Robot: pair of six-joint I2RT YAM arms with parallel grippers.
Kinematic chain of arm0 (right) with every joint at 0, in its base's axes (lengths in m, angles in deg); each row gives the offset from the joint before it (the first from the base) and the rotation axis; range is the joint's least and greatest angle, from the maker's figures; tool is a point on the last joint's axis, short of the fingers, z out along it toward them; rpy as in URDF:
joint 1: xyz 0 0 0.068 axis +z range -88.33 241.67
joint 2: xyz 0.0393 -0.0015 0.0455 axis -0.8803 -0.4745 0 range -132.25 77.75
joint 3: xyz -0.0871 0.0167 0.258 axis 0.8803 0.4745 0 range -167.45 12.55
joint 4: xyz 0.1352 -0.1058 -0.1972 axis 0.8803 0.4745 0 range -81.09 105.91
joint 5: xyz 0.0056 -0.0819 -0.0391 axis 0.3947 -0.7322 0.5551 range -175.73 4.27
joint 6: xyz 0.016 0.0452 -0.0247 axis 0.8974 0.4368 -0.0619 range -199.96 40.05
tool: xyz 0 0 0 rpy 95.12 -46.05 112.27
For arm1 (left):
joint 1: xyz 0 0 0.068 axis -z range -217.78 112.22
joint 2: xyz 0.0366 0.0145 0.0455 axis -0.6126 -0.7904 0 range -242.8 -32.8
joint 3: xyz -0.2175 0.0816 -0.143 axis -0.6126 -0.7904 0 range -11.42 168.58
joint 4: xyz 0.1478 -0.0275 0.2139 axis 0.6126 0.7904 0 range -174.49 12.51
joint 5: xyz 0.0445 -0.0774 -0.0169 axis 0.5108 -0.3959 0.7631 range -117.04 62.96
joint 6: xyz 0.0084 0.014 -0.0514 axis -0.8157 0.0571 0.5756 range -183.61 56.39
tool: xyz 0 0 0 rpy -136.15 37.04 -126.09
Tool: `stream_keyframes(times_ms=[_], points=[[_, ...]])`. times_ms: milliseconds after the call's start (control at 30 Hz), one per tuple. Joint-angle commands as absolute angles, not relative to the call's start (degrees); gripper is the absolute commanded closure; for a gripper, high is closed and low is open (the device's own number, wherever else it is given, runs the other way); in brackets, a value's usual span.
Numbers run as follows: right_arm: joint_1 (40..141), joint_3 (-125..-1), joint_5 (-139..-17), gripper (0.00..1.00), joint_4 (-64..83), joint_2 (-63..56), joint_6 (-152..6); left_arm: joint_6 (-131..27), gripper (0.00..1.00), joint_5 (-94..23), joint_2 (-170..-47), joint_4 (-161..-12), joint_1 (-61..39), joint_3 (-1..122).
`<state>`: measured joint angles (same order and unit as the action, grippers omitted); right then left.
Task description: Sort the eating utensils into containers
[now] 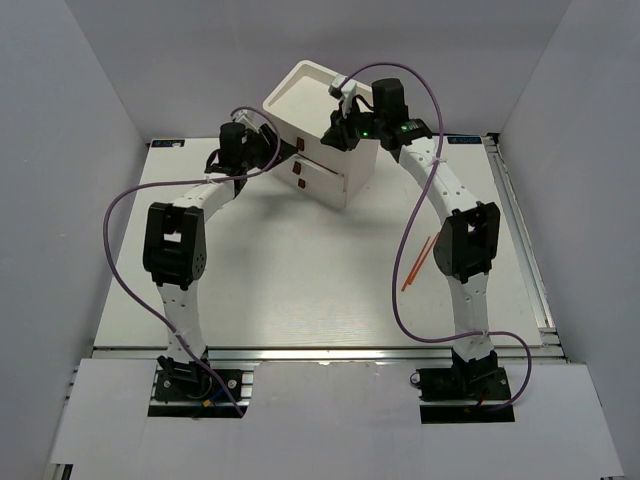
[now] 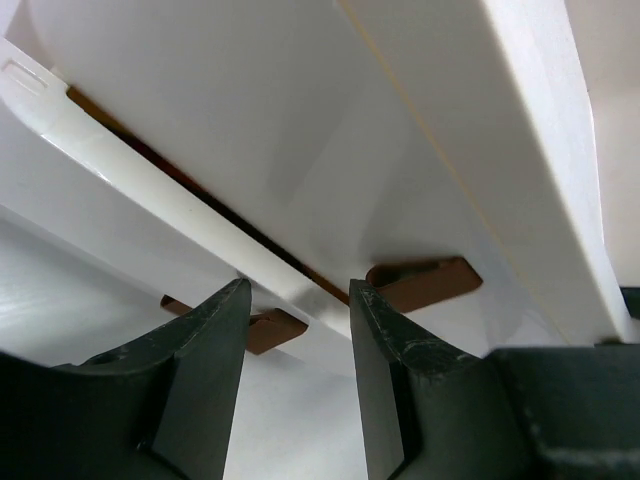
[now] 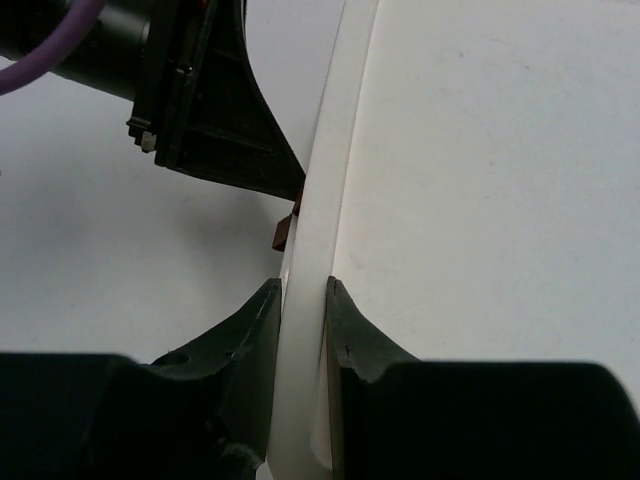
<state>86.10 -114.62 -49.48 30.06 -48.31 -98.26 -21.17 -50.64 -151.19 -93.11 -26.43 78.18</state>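
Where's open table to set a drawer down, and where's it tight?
Widest bare patch: the white table in front of the white three-drawer unit, between the left arm and the two orange chopsticks. A narrower strip runs outside the left arm. Crowded: at the unit, left gripper at its drawer fronts, right gripper clamped on its rim.

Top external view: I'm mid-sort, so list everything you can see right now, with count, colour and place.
drawer unit: one, white, far centre of the table, set at an angle
drawer pulls: three showing, dark red, on the unit's front
chopsticks: two, orange, on the table beside the right arm
forks, knives: none visible
table: one, white
cables: two, purple, one looping along each arm
left gripper: black, open, at the unit's front by the pulls
right gripper: black, shut on the unit's thin upper rim
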Motion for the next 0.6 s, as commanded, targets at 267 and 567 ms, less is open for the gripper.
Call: stream_keyframes(times_ms=[267,567], points=[[90.9,-113.5,-34.1,1.0,34.7,-48.0,-89.3,-17.4,0.49,-53.1,-153.3,-98.0,-25.6,83.3],[90.9,-112.7,-33.9,1.0,34.2,-48.0,-88.4,-10.3,1.0,-52.8,-153.9,-103.3,-25.6,82.5]])
